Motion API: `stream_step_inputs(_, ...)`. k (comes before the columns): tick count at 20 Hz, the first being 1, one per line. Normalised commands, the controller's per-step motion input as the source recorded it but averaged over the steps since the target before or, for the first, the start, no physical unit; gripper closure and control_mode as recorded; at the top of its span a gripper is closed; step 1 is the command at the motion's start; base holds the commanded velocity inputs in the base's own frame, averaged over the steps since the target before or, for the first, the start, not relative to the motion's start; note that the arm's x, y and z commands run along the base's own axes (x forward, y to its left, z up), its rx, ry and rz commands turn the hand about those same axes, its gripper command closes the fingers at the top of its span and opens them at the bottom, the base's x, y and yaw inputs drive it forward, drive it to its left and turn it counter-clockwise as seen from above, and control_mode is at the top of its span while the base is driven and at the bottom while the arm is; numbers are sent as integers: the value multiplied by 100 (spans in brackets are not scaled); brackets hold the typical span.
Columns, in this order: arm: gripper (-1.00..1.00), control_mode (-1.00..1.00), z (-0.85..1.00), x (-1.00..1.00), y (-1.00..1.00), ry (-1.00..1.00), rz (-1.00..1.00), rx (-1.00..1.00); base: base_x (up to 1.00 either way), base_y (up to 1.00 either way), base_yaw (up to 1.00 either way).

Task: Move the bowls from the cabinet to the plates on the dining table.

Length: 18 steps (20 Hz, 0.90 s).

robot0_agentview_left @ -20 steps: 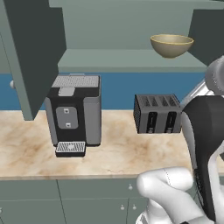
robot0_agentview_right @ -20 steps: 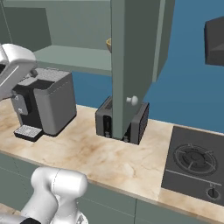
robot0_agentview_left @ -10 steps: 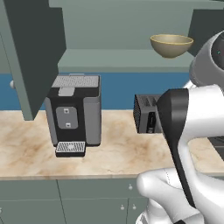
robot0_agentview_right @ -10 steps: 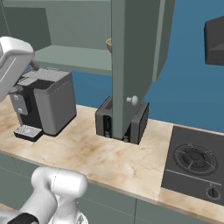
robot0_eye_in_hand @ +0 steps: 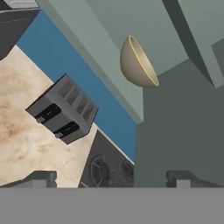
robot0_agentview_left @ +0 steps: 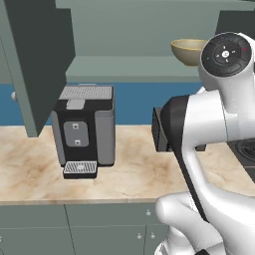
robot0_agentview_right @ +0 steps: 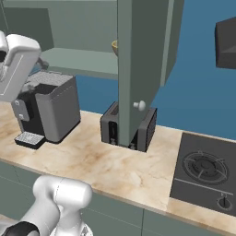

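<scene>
- Gripper (robot0_eye_in_hand: 111,179): jaws spread wide, holding nothing.
- Olive bowl (robot0_eye_in_hand: 136,62): sits on the shelf of the cabinet (robot0_agentview_left: 149,67), apart from the gripper.
- Toaster (robot0_eye_in_hand: 63,109) and coffee machine (robot0_agentview_left: 85,129): stand on the marble counter (robot0_agentview_left: 30,164) below.

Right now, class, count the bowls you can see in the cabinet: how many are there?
1. A pale yellowish-olive bowl stands on the open cabinet's shelf, above the toaster. The arm and the cabinet door block part of the shelf, so another bowl may be hidden.
</scene>
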Motion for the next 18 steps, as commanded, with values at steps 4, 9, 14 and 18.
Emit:
stream_step_inputs(4, -100, -100, 0, 35, -17, 0, -1, -3, 0, 0, 0)
stream_step_inputs(9, -100, -100, 0, 27, -17, 0, 0, -2, 0, 0, 0)
stream_step_inputs(14, -100, -100, 0, 22, -16, 0, 1, 0, 0, 0, 0)
stream_step_inputs(18, -100, -100, 5, 22, -15, 0, 0, 0, 0, 0, 0)
